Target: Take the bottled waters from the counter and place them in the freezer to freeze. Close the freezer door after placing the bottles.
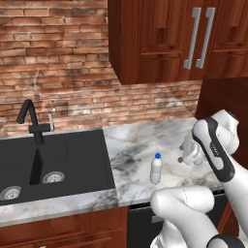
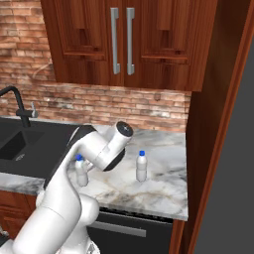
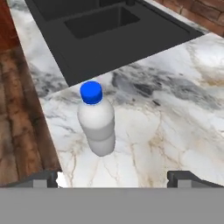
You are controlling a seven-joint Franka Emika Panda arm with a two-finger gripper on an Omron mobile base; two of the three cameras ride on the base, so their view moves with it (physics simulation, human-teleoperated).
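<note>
Marble tabletop [image 1: 140,145] in your left base view carries one water bottle [image 1: 156,169] upright near the front edge, just right of the black sink [image 1: 53,164], free for a side grasp. From the right base view you see two bottles, one [image 2: 81,171] partly behind the arm, the other [image 2: 142,166] apart to its right. Your hand view looks down on the nearer bottle [image 3: 96,120]; the hand [image 3: 113,177] hangs spread wide, holding nothing, apparently lined up for it.

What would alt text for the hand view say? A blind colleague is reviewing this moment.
A whitish water bottle with a blue cap stands upright on the marble counter, ahead of the open gripper and left of its centre line. Beyond it lies the black sink basin.
</note>
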